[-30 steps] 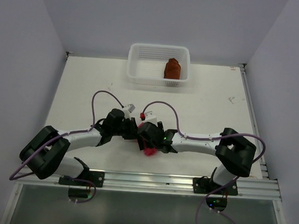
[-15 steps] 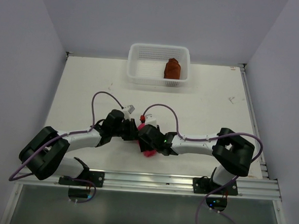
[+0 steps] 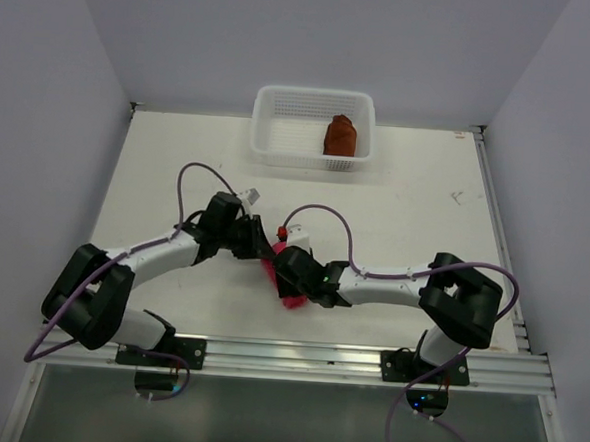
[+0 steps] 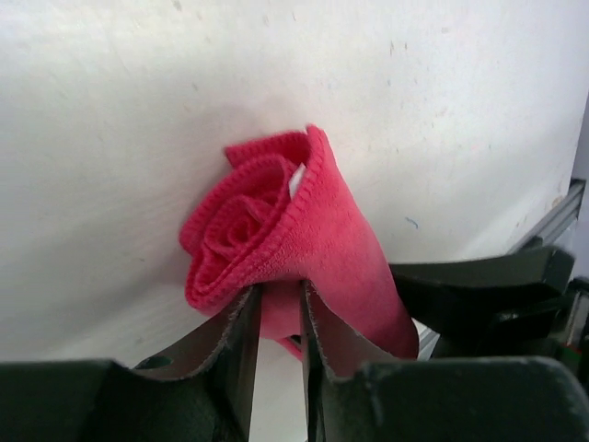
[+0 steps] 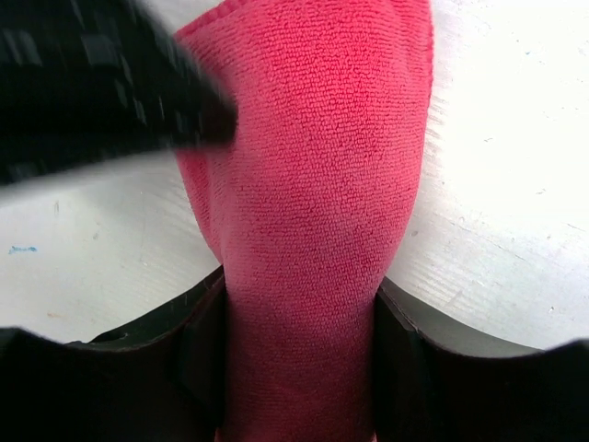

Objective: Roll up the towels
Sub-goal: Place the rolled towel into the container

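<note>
Basket (image 3: 261, 131) with orange roll (image 3: 339, 136) beyond pink towel (image 4: 313, 230)

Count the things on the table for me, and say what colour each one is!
Pink rolled towel: 1
Orange-brown rolled towel: 1
White basket: 1
Total: 3
</note>
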`<state>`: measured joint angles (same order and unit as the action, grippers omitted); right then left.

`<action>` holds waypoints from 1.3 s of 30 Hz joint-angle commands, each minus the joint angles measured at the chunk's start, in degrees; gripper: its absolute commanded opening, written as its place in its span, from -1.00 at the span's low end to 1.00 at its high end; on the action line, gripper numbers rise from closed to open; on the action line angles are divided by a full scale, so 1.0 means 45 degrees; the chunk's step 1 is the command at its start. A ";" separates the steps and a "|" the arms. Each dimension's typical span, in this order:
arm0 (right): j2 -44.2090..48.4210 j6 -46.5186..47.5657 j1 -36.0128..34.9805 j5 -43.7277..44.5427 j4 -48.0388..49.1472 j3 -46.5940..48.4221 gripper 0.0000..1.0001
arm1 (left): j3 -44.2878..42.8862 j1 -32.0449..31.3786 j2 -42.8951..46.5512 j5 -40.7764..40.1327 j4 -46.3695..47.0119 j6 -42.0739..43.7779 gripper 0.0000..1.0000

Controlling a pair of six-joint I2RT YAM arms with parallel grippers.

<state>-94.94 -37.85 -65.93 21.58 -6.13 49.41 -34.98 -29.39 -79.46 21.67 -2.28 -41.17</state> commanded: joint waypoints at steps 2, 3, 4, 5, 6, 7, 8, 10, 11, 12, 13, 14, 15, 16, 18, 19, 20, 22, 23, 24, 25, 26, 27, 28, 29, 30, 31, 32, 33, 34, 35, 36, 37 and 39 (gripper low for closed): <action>0.0276 -0.0164 -0.0114 -0.0011 -0.0902 -0.0101 -0.75 | -0.1873 0.0963 0.0079 -0.0871 -0.1464 0.0964 -0.42; 0.0296 -0.0164 -0.0114 -0.0011 -0.0961 -0.0004 -0.79 | -0.2223 0.1196 0.0119 -0.0871 -0.1523 0.0984 -0.42; 0.0354 -0.0164 -0.0114 -0.0031 -0.1039 0.0055 -0.81 | -0.2400 0.1314 0.0158 -0.0851 -0.1736 0.1023 -0.41; 0.0413 -0.0087 -0.0114 -0.0050 -0.1079 0.0114 -0.84 | -0.2557 0.1470 0.0158 -0.0716 -0.1874 0.1120 -0.41; 0.0529 -0.0028 -0.0095 -0.0108 -0.1234 0.0269 -0.85 | -0.2984 0.1742 0.0177 -0.0676 -0.2011 0.1198 -0.41; 0.0608 0.0011 -0.0075 -0.0167 -0.1332 0.0348 -0.87 | -0.3181 0.1900 0.0178 -0.0675 -0.2399 0.1276 -0.40; 0.0686 0.0147 -0.0017 -0.0187 -0.1584 0.0484 -0.90 | -0.3415 0.2056 0.0274 -0.0695 -0.2596 0.1529 -0.40; 0.0959 0.0284 0.0158 -0.0245 -0.1820 0.0991 -0.92 | -0.4216 0.2525 0.0411 -0.0908 -0.3298 0.1861 -0.39; 0.1018 0.0420 0.0275 -0.0439 -0.1918 0.1187 -0.93 | -0.4528 0.2623 0.0489 -0.1219 -0.3591 0.2250 -0.39; 0.1096 0.0460 0.0586 -0.0538 -0.2132 0.1614 -0.95 | -0.5169 0.2875 0.0587 -0.1396 -0.3884 0.2466 -0.38; 0.1135 0.0500 0.0782 -0.0674 -0.2211 0.1850 -0.96 | -0.5485 0.2955 0.0646 -0.1649 -0.4467 0.2681 -0.37; 0.1136 0.0655 0.0978 -0.0965 -0.2366 0.2085 -0.97 | -0.5759 0.3033 0.0704 -0.2212 -0.4724 0.3090 -0.36; 0.1136 0.0753 0.1347 -0.1084 -0.2465 0.2590 -0.99 | -0.6206 0.3150 0.0802 -0.2585 -0.5152 0.3268 -0.35; 0.1020 0.0966 0.1583 -0.1221 -0.2524 0.2885 -0.99 | -0.6346 0.3171 0.0841 -0.2976 -0.5311 0.3385 -0.35; 0.0805 0.1221 0.2341 -0.1746 -0.2797 0.3993 -1.00 | -0.6154 0.3171 0.1036 -0.3643 -0.5120 0.3504 -0.35; 0.0649 0.1493 0.2637 -0.1923 -0.2914 0.4446 -1.00 | -0.5978 0.3171 0.1134 -0.3818 -0.4963 0.3542 -0.34; 0.0222 0.1631 0.2891 -0.2099 -0.3186 0.4934 -1.00 | -0.5802 0.3171 0.1212 -0.4052 -0.4807 0.3582 -0.34; -0.0306 0.2021 0.3614 -0.2529 -0.3480 0.6651 -1.00 | -0.5566 0.3190 0.1135 -0.4229 -0.4726 0.3718 -0.34; -0.0909 0.2371 0.3829 -0.2627 -0.3810 0.7295 -1.00 | -0.5527 0.3191 0.1038 -0.4211 -0.4727 0.3796 -0.34; -0.1321 0.2510 0.4276 -0.2899 -0.3987 0.8713 -1.00 | -0.5392 0.3191 0.1018 -0.4114 -0.4630 0.3816 -0.34; -0.1692 0.2724 0.4512 -0.3018 -0.4182 0.9501 -1.00 | -0.5274 0.3191 0.1017 -0.4074 -0.4552 0.3816 -0.34; -0.2083 0.2765 0.4747 -0.3135 -0.4494 1.1036 -1.00 | -0.5138 0.3191 0.1017 -0.4035 -0.4454 0.3816 -0.34; -0.2996 0.2785 0.5213 -0.3310 -0.4594 1.1825 -1.00 | -0.4943 0.3191 0.0998 -0.3957 -0.4318 0.3855 -0.34; -0.3430 0.2708 0.5450 -0.3583 -0.4691 1.2587 -1.00 | -0.4980 0.3171 0.0959 -0.3995 -0.4433 0.3894 -0.34; -0.3995 0.2610 0.5684 -0.3721 -0.4963 1.3387 -0.99 | -0.4980 0.3171 0.0901 -0.4112 -0.4492 0.3914 -0.34; -0.5006 0.2532 0.6093 -0.3877 -0.5043 1.4962 -0.98 | -0.4922 0.3190 0.0900 -0.4093 -0.4396 0.3914 -0.34; -0.5654 0.2473 0.6290 -0.4014 -0.5160 1.5770 -0.98 | -0.4902 0.3191 0.0900 -0.4112 -0.4414 0.3914 -0.34; -0.6202 0.2299 0.6485 -0.4266 -0.5335 1.6552 -0.97 | -0.4902 0.3191 0.0881 -0.4132 -0.4414 0.3914 -0.34; -0.6730 0.2200 0.6816 -0.4385 -0.5395 1.8010 -0.95 | -0.4902 0.3191 0.0881 -0.4132 -0.4395 0.3914 -0.34; -0.7760 0.2044 0.6974 -0.4560 -0.5376 1.8604 -0.95 | -0.4883 0.3191 0.0842 -0.4152 -0.4395 0.3914 -0.34; -0.8176 0.1676 0.7169 -0.4736 -0.5183 1.9171 -0.95 | -0.4902 0.3191 0.0784 -0.4094 -0.4395 0.3914 -0.34; -0.8625 0.1478 0.7480 -0.5105 -0.5007 1.9950 -0.95 | -0.4902 0.3191 0.0725 -0.4074 -0.4395 0.3933 -0.34; -0.9190 0.1109 0.7619 -0.5225 -0.4753 2.0190 -0.94 | -0.4902 0.3191 0.0705 -0.4093 -0.4414 0.3933 -0.34; -0.9663 0.0717 0.8008 -0.5498 -0.3936 2.0581 -0.92 | -0.4902 0.3249 0.0646 -0.3996 -0.4395 0.3914 -0.34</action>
<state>-135.52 -30.76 -32.05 1.50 -26.46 137.56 -56.99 -15.38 -76.01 4.10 -22.79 -24.86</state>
